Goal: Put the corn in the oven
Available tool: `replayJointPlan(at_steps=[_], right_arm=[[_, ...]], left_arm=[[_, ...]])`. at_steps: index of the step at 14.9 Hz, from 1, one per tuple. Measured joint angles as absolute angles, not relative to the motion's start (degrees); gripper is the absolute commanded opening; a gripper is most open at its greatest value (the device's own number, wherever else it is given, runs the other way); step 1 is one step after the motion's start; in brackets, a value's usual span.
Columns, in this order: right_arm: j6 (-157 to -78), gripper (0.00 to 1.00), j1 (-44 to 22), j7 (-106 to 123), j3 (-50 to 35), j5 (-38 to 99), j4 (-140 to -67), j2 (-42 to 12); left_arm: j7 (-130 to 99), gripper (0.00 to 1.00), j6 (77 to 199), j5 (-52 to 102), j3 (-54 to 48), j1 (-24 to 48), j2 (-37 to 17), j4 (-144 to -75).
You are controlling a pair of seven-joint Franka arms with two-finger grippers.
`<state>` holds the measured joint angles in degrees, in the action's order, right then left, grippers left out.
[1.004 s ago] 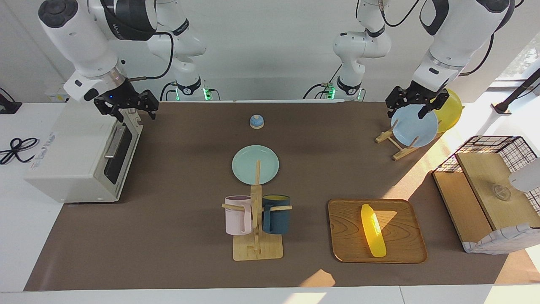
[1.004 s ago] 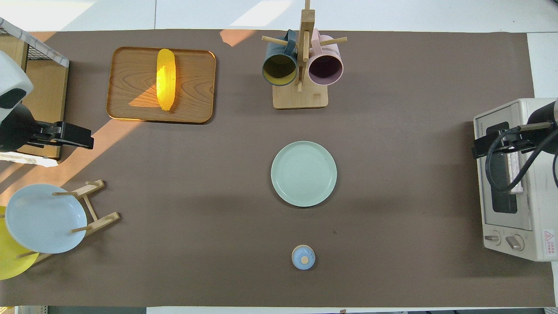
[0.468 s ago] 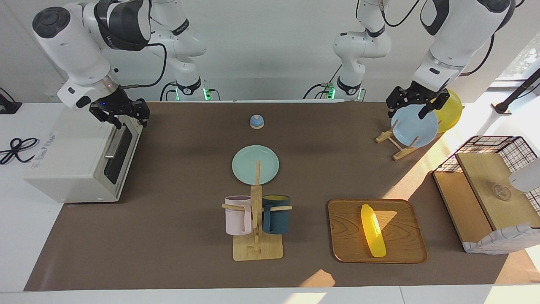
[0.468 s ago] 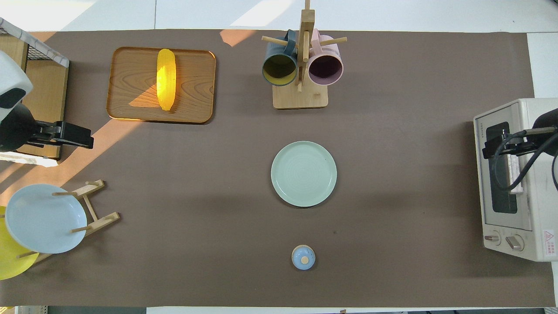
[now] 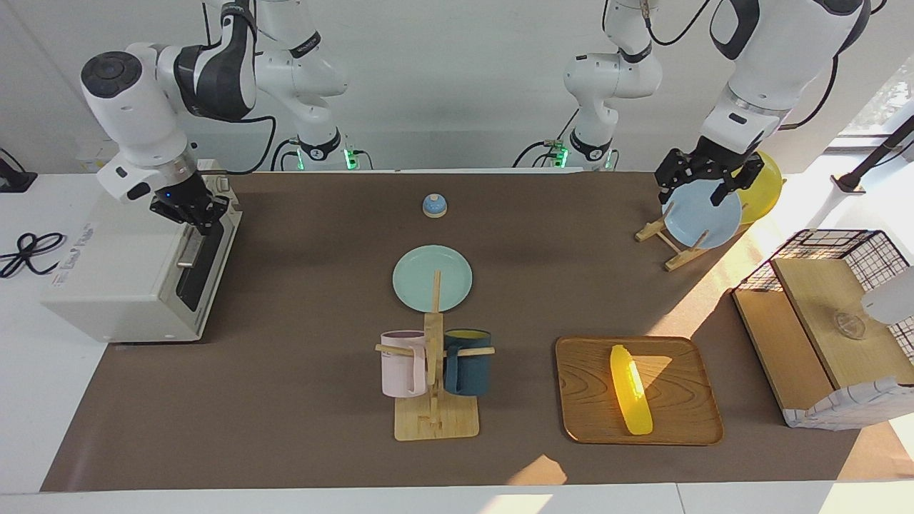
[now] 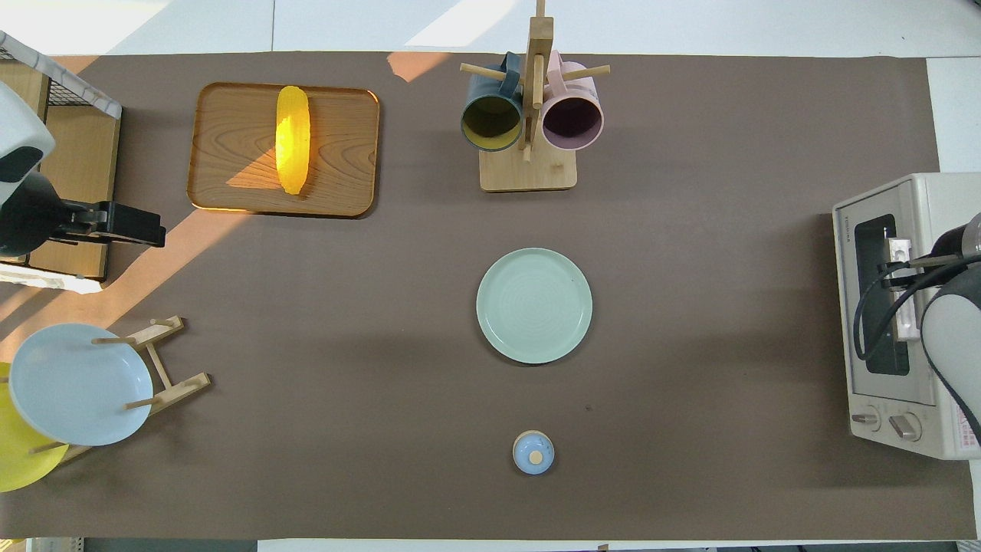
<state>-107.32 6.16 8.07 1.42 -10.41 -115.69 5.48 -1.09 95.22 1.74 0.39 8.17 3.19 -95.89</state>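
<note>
The yellow corn [image 5: 631, 391] [image 6: 293, 149] lies on a wooden tray [image 5: 685, 421] [image 6: 222, 153] toward the left arm's end of the table. At the right arm's end stands the off-white oven [image 5: 121, 285] [image 6: 920, 383], its dark glass door closed. My right gripper [image 5: 200, 218] is at the top of the door, shut near the middle of the metal handle [image 5: 188, 251] [image 6: 903, 314]. My left gripper [image 5: 698, 187] [image 6: 153, 232] hangs open near the plate rack, holding nothing.
A mug stand [image 5: 435, 421] with a pink and a dark blue mug and a pale green plate [image 5: 414, 278] sit mid-table. A small blue knob [image 5: 434, 205] lies nearer the robots. A rack holds a blue plate [image 5: 703, 221] and a yellow plate [image 5: 764, 189]. A wire-and-wood basket [image 5: 835, 314] stands beside the tray.
My right gripper came down onto the top of the oven door and closed from open to shut on the handle. The left gripper barely shifted. The corn stayed put.
</note>
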Motion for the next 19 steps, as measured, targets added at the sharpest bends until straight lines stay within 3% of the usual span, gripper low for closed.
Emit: replayJointPlan(at_steps=[6, 12, 15, 19], right_arm=[[-108.4, 0.0, 6.96, 8.48, 1.37, -13.77, -117.83, 5.48], [-108.92, 0.0, 7.0, 7.62, 1.05, -11.79, -118.9, 5.58], [-111.35, 0.0, 4.1, 4.02, 0.48, -8.4, -121.41, 5.77], [-118.38, 0.0, -0.48, -2.1, -0.02, -7.29, -125.45, 2.7]], left_arm=[[-1.09, 1.0, 95.8, 1.74, 0.11, 8.23, 2.44, -96.14], [-1.09, 1.0, 99.3, 1.74, 0.03, 8.28, -2.06, -95.73], [-1.09, 1.0, 100.5, 1.74, 0.02, 8.29, -8.0, -91.88], [-1.09, 1.0, 102.31, 1.74, 0.03, 8.28, -19.92, -81.69]])
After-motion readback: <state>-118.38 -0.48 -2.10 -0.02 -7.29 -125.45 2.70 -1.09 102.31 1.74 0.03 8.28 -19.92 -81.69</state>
